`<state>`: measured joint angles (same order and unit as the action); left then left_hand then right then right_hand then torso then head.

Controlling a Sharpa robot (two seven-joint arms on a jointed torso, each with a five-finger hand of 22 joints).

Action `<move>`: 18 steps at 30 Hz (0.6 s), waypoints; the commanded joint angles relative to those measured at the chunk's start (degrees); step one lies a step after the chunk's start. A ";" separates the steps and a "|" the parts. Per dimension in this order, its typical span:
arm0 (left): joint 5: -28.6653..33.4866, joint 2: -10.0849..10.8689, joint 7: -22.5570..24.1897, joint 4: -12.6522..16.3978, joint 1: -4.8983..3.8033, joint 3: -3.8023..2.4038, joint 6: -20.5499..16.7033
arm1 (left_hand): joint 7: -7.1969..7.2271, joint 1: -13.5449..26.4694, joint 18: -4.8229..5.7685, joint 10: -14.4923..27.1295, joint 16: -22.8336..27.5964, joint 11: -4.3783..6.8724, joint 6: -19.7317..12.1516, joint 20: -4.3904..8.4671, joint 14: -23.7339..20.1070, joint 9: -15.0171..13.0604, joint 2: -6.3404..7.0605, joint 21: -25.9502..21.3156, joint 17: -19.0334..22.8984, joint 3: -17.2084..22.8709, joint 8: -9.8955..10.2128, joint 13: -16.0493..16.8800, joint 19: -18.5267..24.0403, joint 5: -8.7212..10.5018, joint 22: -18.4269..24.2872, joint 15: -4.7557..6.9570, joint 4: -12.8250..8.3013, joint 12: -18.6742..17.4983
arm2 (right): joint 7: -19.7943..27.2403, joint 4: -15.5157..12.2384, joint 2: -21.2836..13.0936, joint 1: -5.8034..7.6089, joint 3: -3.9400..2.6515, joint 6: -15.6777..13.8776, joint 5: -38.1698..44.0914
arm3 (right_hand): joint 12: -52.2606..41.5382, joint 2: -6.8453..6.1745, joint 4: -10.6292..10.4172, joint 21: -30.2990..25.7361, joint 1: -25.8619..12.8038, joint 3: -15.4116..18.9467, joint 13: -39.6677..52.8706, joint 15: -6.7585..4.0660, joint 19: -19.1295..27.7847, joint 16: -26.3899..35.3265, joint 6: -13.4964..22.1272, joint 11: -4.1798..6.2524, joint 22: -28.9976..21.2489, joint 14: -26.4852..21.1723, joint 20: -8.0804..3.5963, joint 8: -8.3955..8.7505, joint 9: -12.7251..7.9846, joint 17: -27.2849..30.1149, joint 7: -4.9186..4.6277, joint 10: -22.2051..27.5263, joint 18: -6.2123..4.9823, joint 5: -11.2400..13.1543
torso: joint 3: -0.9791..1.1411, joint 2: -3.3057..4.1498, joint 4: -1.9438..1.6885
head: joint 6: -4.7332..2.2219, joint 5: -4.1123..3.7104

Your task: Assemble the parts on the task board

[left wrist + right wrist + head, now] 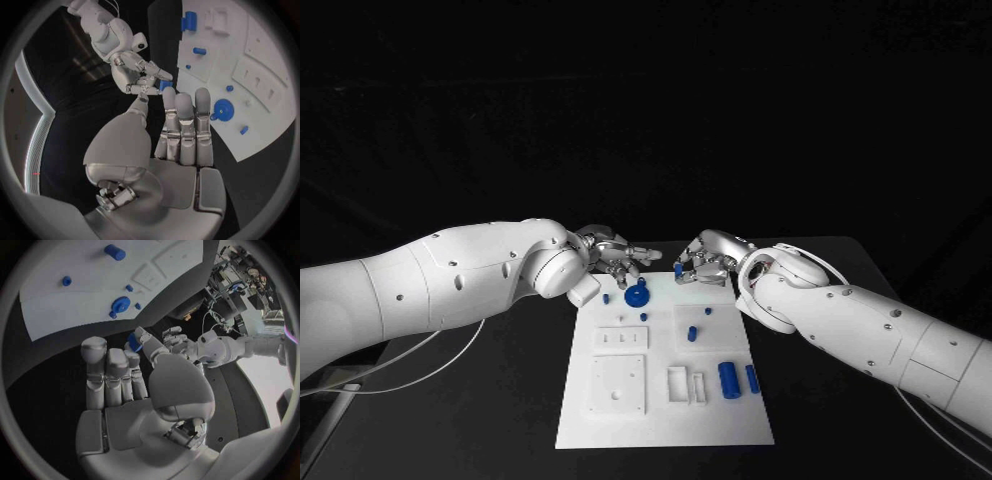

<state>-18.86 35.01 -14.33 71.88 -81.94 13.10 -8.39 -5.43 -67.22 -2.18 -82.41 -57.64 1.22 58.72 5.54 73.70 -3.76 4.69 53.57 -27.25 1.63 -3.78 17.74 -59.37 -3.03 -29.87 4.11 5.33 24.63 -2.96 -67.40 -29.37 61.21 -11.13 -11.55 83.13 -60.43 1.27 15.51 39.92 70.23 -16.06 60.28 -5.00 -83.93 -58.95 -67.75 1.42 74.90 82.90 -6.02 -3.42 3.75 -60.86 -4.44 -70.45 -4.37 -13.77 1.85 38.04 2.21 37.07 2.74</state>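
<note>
Hovering over the far edge of the white rectangular task board point(661, 375), both robot hands meet in the middle of the head view. The right robot hand point(700, 262) pinches a small blue plastic peg point(678, 269) between thumb and fingertips; the left robot hand point(606, 252) holds nothing, its fingers fairly straight and apart. Just below them a round blue gear-like disc point(636, 295) sits on the board, which rests on the black counter point(488, 420). The peg looks light, rigid and smooth, probably slippery, so it is best gripped across its sides, mid-length.
</note>
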 commanded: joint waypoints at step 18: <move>-6.45 -2.61 -8.65 -1.52 0.68 0.07 2.16 | 0.36 2.04 -0.52 -0.20 -0.38 0.02 0.79 0.04 -0.22 0.06 0.18 0.02 0.14 0.69 0.11 0.14 0.09 0.24 -0.42 0.26 3.11 -0.23 | -1.93 -2.59 0.38 -0.41 0.78 -1.77 0.59 | 0.40 0.09 -0.09 -0.28 -0.32 -0.25 0.11 -0.35 -1.61 0.31 -2.59 0.39 4.66 0.19 -0.48 -0.22 0.35 0.05 0.94 0.04 0.27 -0.04 | -0.04 0.17 -0.06 | 0.10 0.09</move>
<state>-23.89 32.68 -21.43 70.47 -81.31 13.20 -7.77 -5.00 -65.66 -2.18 -82.40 -57.87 1.22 59.15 5.54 73.69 -3.75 4.82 53.57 -27.15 2.48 -3.78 17.80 -59.37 -3.03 -30.22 4.10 8.30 24.63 -4.50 -69.75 -29.06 60.84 -10.35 -12.64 83.25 -60.23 1.25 15.52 39.92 70.23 -16.05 60.30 -5.00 -83.93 -58.95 -67.75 1.41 74.90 82.90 -6.02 -3.45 3.75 -60.85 -4.44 -70.45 -4.37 -13.76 1.82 38.18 2.17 37.11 2.83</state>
